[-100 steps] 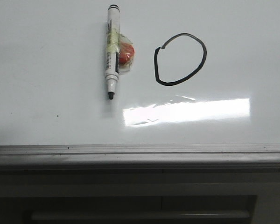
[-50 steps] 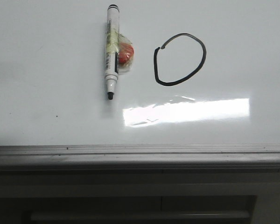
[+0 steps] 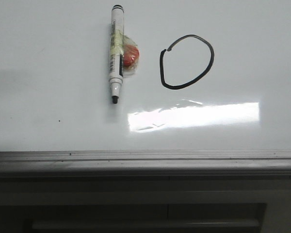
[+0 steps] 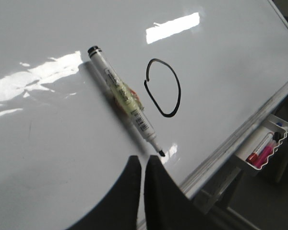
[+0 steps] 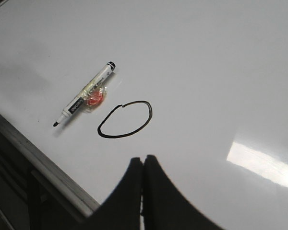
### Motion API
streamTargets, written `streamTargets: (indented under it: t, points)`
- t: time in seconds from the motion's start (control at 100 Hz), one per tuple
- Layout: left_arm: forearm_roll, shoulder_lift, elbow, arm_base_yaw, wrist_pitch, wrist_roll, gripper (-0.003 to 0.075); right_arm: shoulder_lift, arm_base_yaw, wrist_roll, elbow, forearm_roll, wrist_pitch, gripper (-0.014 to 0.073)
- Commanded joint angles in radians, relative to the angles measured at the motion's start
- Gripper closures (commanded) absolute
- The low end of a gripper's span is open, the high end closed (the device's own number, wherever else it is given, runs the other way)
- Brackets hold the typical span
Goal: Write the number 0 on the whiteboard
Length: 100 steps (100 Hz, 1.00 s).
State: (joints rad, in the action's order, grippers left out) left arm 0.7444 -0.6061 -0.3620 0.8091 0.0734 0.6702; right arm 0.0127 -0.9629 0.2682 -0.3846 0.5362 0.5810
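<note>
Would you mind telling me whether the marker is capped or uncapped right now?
Uncapped: the marker lies flat on the whiteboard with its black tip bare.

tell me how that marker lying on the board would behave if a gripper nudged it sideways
The marker looks round and stiff, so it would probably roll on the glossy whiteboard. The red lump taped to its side might stop the roll early. It looks light.
</note>
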Motion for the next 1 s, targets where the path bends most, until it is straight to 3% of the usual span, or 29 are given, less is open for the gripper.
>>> streamTargets:
  t: [0.0, 0.06, 0.19, 0.33, 0.43, 0.64, 0.82, 0.99]
  points:
    - [-0.082, 0.041, 0.008, 0.001, -0.073, -0.001, 0.0740, 0.017, 0.005, 0.004, -0.022, 0.032, -0.061, 0.0662]
    - [-0.220, 0.109, 0.045, -0.004, -0.106, -0.005, 0.0740, 0.017, 0.005, 0.004, -0.022, 0.032, -0.061, 0.0662]
    - [-0.253, 0.296, 0.187, -0.071, -0.217, -0.099, 0.0740, 0.017, 0.005, 0.004, -0.022, 0.032, -0.061, 0.0662]
    - [-0.528, 0.493, 0.320, -0.199, -0.208, -0.382, 0.0740, 0.017, 0.005, 0.004, -0.022, 0.032, -0.061, 0.0662]
    - [-0.682, 0.588, 0.373, -0.293, -0.102, -0.597, 0.0740, 0.017, 0.005, 0.004, -0.022, 0.032, -0.059, 0.0662]
    - [-0.682, 0.637, 0.398, -0.465, 0.208, -0.611, 0.0740, 0.017, 0.005, 0.004, -0.022, 0.032, -0.058, 0.0662]
    - [-0.687, 0.637, 0.398, -0.553, 0.206, -0.602, 0.0740, 0.017, 0.005, 0.004, -0.022, 0.032, -0.058, 0.0662]
    - [-0.677, 0.637, 0.398, -0.562, 0.206, -0.602, 0.0740, 0.017, 0.005, 0.004, -0.022, 0.032, -0.058, 0.0662]
